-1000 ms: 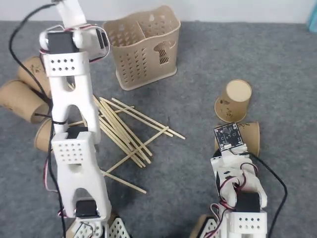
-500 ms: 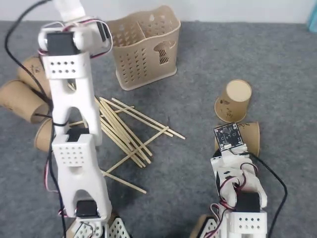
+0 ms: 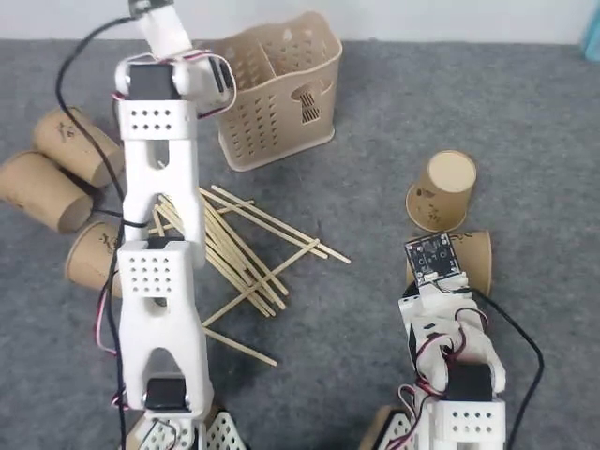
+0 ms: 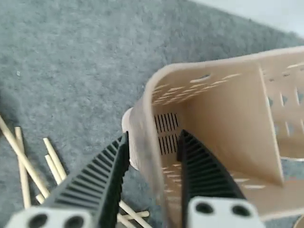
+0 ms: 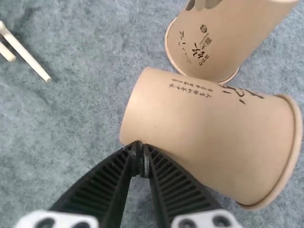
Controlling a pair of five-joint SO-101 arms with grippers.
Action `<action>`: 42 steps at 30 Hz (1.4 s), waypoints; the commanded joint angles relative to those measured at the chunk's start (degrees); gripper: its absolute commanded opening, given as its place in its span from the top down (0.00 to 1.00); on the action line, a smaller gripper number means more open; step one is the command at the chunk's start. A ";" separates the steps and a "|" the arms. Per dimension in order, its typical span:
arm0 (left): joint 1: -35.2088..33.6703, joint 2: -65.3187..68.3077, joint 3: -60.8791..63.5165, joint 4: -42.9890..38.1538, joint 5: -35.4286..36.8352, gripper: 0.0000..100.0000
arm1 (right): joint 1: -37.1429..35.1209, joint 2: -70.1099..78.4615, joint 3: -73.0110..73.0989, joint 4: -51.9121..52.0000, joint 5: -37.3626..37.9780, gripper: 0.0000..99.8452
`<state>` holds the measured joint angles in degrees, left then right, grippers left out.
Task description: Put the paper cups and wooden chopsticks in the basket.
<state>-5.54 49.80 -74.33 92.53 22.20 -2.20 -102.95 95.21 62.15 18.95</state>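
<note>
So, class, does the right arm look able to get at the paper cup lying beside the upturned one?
Probably yes: the right gripper sits at the base of the cup with nothing between, though its fingers are shut and must open first.

Grey felt table cover (image 3: 375, 187), teal object (image 3: 593, 37) at far corner.

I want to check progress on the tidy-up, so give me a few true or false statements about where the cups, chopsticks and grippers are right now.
1. The chopsticks lie in a loose pile on the carpet. True.
2. The left gripper holds a chopstick. False: its jaws straddle the basket wall, one inside, one outside.
3. Near the right gripper, a lying cup rests beside an upside-down cup. True.
4. The right gripper is wide open. False: its jaws are shut, tips at the lying cup's base.
</note>
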 commanded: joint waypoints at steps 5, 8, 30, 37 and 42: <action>4.66 -0.53 -4.88 6.07 -15.03 0.99 | -0.04 -0.92 1.14 0.66 0.62 0.99; 5.36 -0.70 -7.87 8.26 -18.02 0.99 | -0.04 -0.92 1.14 0.66 0.62 0.99; 5.71 -24.88 22.64 8.00 -18.37 0.99 | -0.22 -0.92 1.14 0.40 0.62 0.99; 2.90 -25.67 18.95 8.09 -18.55 0.99 | -0.40 -0.75 1.14 0.66 0.62 0.99; 1.85 -25.67 17.80 8.09 -18.55 0.99 | -0.40 -0.57 1.14 0.66 0.62 0.99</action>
<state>-2.73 28.79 -53.93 98.77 3.21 -2.20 -102.95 95.21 62.15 18.95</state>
